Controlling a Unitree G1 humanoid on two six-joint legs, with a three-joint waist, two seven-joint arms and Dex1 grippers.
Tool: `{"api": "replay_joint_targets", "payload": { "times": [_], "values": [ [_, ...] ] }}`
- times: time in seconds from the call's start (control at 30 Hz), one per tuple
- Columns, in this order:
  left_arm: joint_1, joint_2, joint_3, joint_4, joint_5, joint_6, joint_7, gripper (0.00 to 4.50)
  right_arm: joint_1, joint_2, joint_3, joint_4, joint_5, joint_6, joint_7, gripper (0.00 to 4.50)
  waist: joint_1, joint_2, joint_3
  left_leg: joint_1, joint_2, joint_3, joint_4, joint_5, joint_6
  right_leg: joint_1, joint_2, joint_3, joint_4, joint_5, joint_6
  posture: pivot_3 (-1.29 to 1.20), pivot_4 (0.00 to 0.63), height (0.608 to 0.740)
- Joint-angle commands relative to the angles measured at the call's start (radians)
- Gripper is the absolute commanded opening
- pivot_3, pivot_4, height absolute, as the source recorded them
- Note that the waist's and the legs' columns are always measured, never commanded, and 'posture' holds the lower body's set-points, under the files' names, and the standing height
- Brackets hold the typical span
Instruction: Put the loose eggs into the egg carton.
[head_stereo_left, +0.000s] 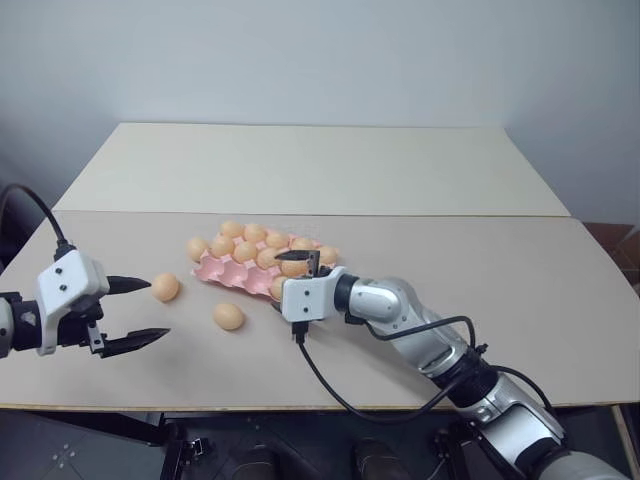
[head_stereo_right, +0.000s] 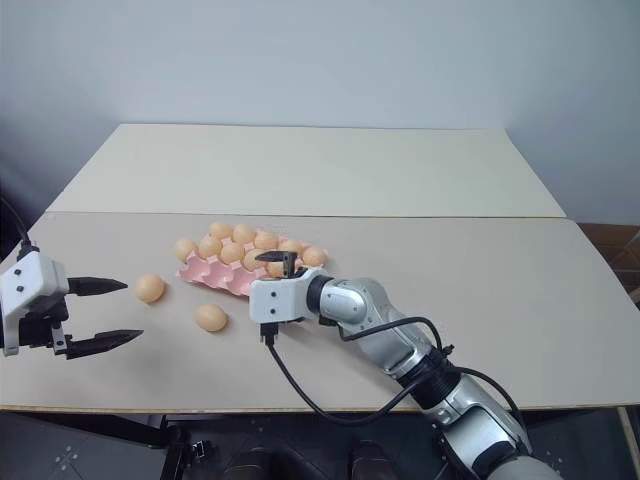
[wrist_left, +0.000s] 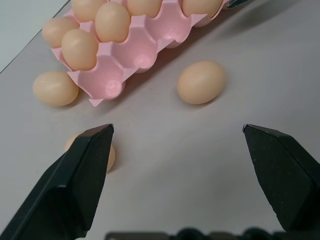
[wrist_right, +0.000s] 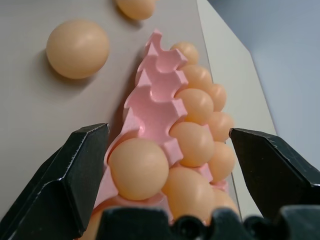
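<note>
The table (head_stereo_left: 480, 270) is free on the right and far side; two loose eggs (head_stereo_left: 228, 316) lie left of the egg carton (head_stereo_left: 222, 268).

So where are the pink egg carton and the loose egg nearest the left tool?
Egg carton (head_stereo_left: 222, 268): left eye view, bare empty cup near its front edge.
Loose egg (head_stereo_left: 165, 287): left eye view, middle of shell.
Left tool (head_stereo_left: 142, 311): left eye view, between its fingertips.

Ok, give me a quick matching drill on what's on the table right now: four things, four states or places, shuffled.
Things:
1. left gripper
2. right gripper
3. egg carton
4. two loose eggs

States or places:
A. pink tray, front row of cups partly empty
B. open, fingers either side of an egg in a near corner cup
C. on the bare table in front of the tray
D. open, hanging above the table, holding nothing

Pairs: 1-D, 2-B, 3-A, 4-C
</note>
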Motion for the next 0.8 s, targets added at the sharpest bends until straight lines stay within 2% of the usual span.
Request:
{"api": "replay_joint_targets", "payload": {
  "times": [0.03,0.2,0.43,0.6,0.8],
  "values": [
    [0.001,0.002,0.029,-0.016,-0.011,-0.001,0.000,4.50,0.018,0.019,-0.068,-0.126,0.066,0.112,0.058,4.48,0.001,0.000,0.000,0.000,0.000,0.000,0.000,0.000,0.000,0.000,0.000,0.000,0.000,0.000,0.000,0.00,0.150,0.740],
    [0.008,-0.002,0.044,0.006,-0.025,-0.013,-0.021,4.50,0.066,0.013,-0.156,-0.305,0.247,0.345,0.186,4.48,0.002,0.000,0.000,0.000,0.000,0.000,0.000,0.000,0.000,0.000,0.000,0.000,0.000,0.000,0.000,0.00,0.150,0.740],
    [0.020,-0.025,0.054,0.098,-0.021,-0.092,-0.074,4.50,0.187,-0.142,-0.294,-0.515,0.478,0.556,0.306,4.48,0.003,0.000,0.000,0.000,0.000,0.000,0.000,0.000,0.000,0.001,0.000,-0.001,0.000,0.000,0.000,0.00,0.150,0.740],
    [0.025,-0.030,0.062,0.105,-0.035,-0.106,-0.089,4.50,0.239,-0.233,-0.347,-0.603,0.550,0.657,0.292,4.48,0.002,0.000,0.000,0.001,0.000,0.000,0.000,0.000,0.000,0.001,0.000,-0.001,0.000,0.000,0.000,0.00,0.150,0.740],
    [0.026,-0.042,0.061,0.097,-0.047,-0.107,-0.087,4.50,0.238,-0.261,-0.364,-0.631,0.597,0.711,0.246,4.48,0.001,-0.001,0.000,0.001,0.000,0.000,0.000,0.000,0.000,0.001,0.000,0.000,0.000,0.000,0.000,0.00,0.150,0.740]
  ]
}}
